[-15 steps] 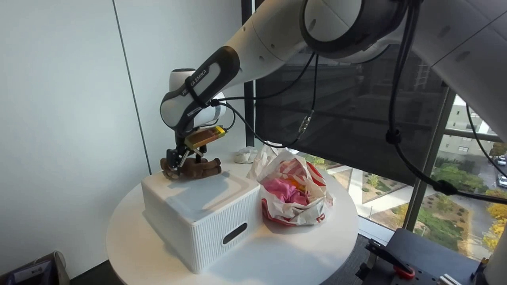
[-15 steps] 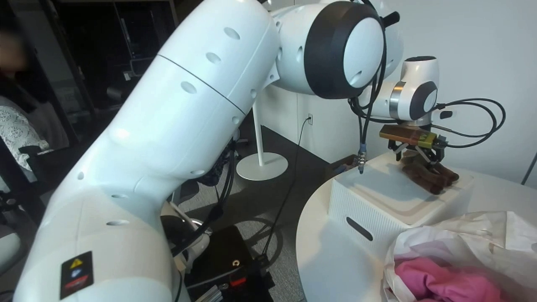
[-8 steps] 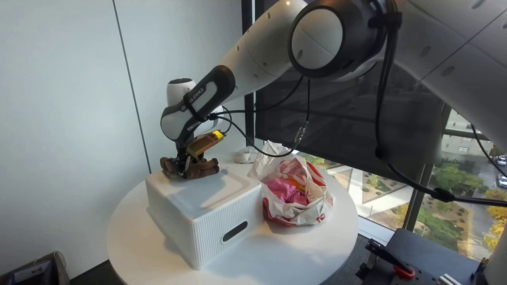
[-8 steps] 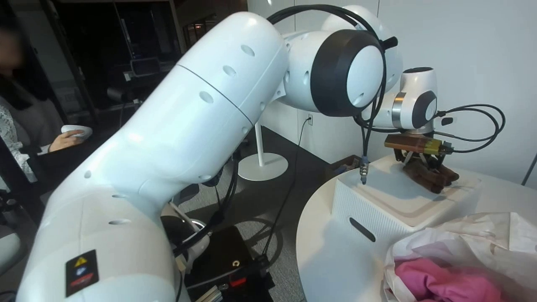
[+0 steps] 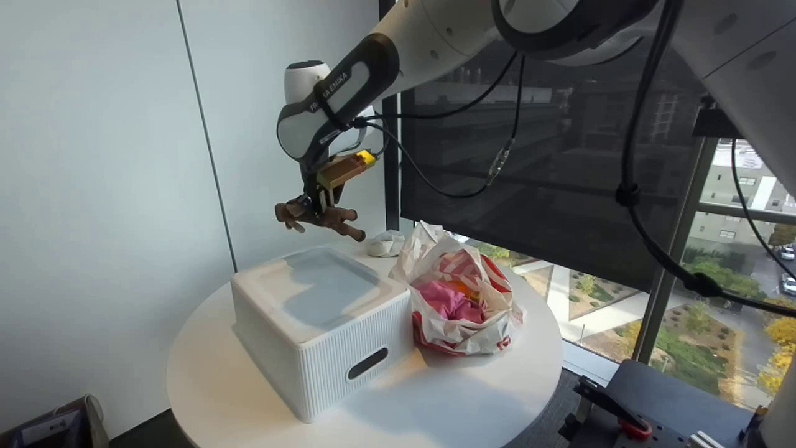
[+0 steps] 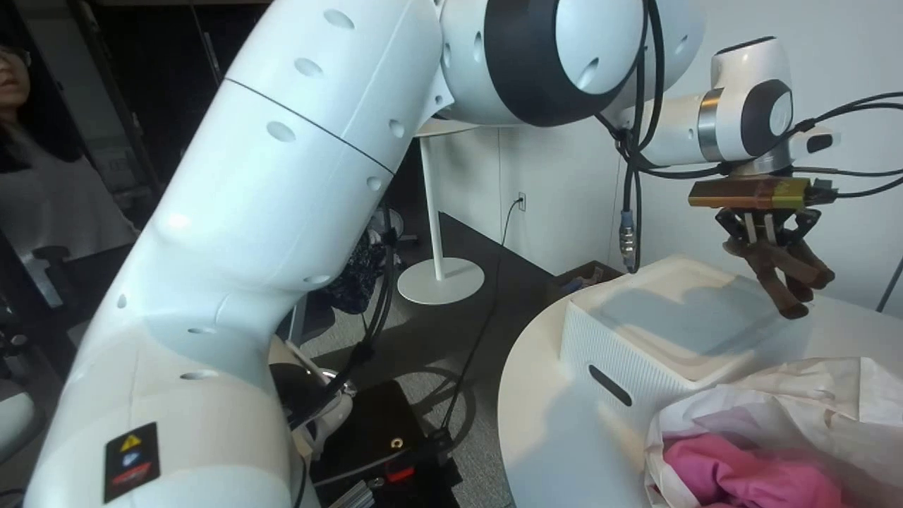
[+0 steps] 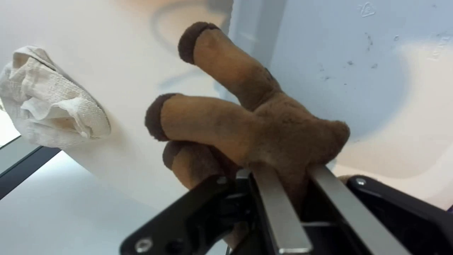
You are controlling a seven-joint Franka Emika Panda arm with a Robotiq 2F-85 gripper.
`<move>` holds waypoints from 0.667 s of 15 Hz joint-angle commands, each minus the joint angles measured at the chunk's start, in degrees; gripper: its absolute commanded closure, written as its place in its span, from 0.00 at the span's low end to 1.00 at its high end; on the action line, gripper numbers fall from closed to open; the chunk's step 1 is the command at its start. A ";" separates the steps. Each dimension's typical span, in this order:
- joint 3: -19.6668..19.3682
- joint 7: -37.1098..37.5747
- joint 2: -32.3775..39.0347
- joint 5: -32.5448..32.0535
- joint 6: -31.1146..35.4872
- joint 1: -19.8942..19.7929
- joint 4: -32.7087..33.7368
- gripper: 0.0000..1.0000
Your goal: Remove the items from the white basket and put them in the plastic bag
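A brown plush toy (image 5: 339, 219) hangs in the air in my gripper (image 5: 322, 208), which is shut on its body. In the wrist view, the metal fingers (image 7: 279, 209) press into the fur, and the toy's legs (image 7: 208, 120) with dark ends splay to the left. Below it stands the white basket (image 5: 354, 336), flat face up, with a slot in its ribbed side; the toy is clear of that surface. The plastic bag (image 5: 460, 339), white and red, sits open beside the basket, with pink cloth (image 5: 444, 300) and something orange in it. In an exterior view the bag (image 6: 811, 388) is partly cut off.
Basket and bag share a round white table (image 5: 448, 404). Behind them, near the window side, lies a crumpled white item (image 5: 385, 244). A wall (image 5: 124, 155) rises close behind the arm. Cables (image 6: 635, 176) hang from the forearm.
My gripper came down around the plush toy, closed on it and has risen with it off the basket, shifting somewhat toward the bag. The toy's legs now dangle.
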 commanded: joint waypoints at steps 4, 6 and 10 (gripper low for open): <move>-0.69 6.76 -21.22 0.06 -6.59 -2.27 -16.03 0.96; -0.57 9.13 -26.93 0.60 -12.05 -3.38 -19.70 0.96; 0.12 11.89 -38.15 1.69 -25.37 -5.66 -27.36 0.96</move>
